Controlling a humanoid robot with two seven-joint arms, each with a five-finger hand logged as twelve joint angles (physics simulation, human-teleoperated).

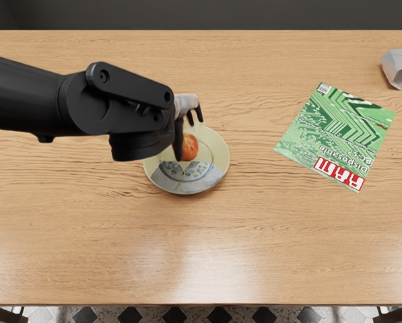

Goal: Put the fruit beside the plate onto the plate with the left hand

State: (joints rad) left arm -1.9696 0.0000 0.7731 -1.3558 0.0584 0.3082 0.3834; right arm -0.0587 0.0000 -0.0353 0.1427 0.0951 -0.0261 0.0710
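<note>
Left hand, dark, arm entering from the left edge, sits over the left half of the pale round ceramic plate. Round red-orange fruit lies within the plate's outline, near its middle. Cannot tell whether it rests on the dish or hangs just clear. Fingers curl down over the far side of the fruit, and one dark digit crosses its left face. This reads as a wrap-around hold, though contact on the hidden side cannot be confirmed. Right hand not in view.

Handling, judged: fruit small, light, firm, smooth-skinned and round, so apt to roll once let go. Skin may bruise under a hard squeeze. Best hold is across the widest girth, digits opposed. Plate looks rigid and breakable, with a shallow rim; its patterned well should check a roll.

Room: wooden table is bare around the plate on the near, left and far sides. Green printed magazine lies well apart to the right; grey crumpled object sits at the far right edge. Withdrawal path upward and leftward appears open. Near table edge is well away from the plate.
</note>
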